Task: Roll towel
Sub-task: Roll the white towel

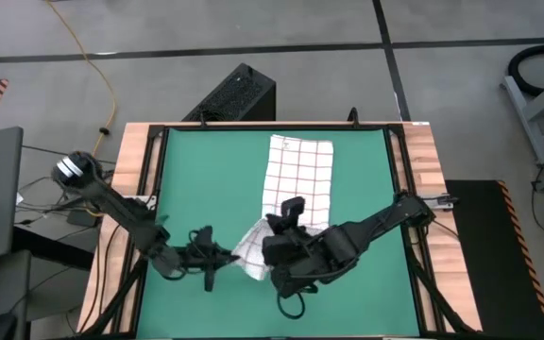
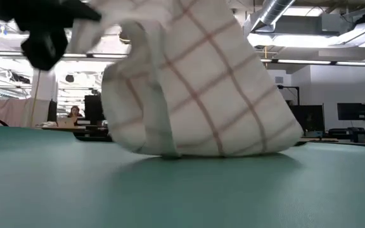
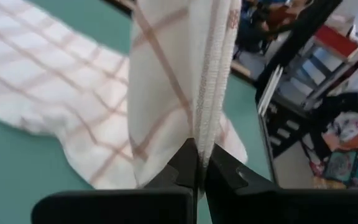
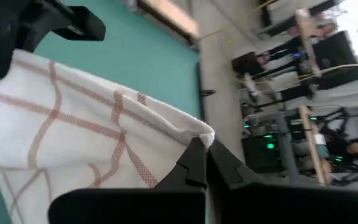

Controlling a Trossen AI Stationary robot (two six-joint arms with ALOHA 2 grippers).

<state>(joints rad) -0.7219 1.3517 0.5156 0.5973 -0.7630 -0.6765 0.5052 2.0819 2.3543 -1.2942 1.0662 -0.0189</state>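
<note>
The towel (image 1: 299, 175), white with a red-brown grid, lies lengthwise on the green mat (image 1: 196, 170). Its far part is flat on the mat and its near end (image 1: 250, 255) is raised. In the low view the towel (image 2: 201, 95) rises from a fold that rests on the mat (image 2: 170, 190). My left gripper (image 1: 227, 254) is shut on the near end from the left. My right gripper (image 1: 270, 257) is shut on it from the right. The left gripper also shows as a dark shape in the low view (image 2: 43, 31) and in the right wrist view (image 4: 17, 25). My left gripper pinches the towel's hemmed edge (image 3: 205, 134) between its two shut fingers (image 3: 185, 165). The cloth runs on from the fingertips with its folds close together. This end is lifted clear of the mat, and the rest trails down onto it. My right gripper pinches a corner of the towel (image 4: 199, 135) between its two shut fingers (image 4: 194, 158), only at their free ends. The cloth stretches from that corner toward my left gripper, lifted off the mat.
A black frame (image 1: 159, 142) and wooden table edges (image 1: 418, 151) border the mat. A dark box (image 1: 234, 94) stands beyond the far edge. Bare mat lies left and right of the towel. A person sits at a desk far behind the table (image 2: 75, 113).
</note>
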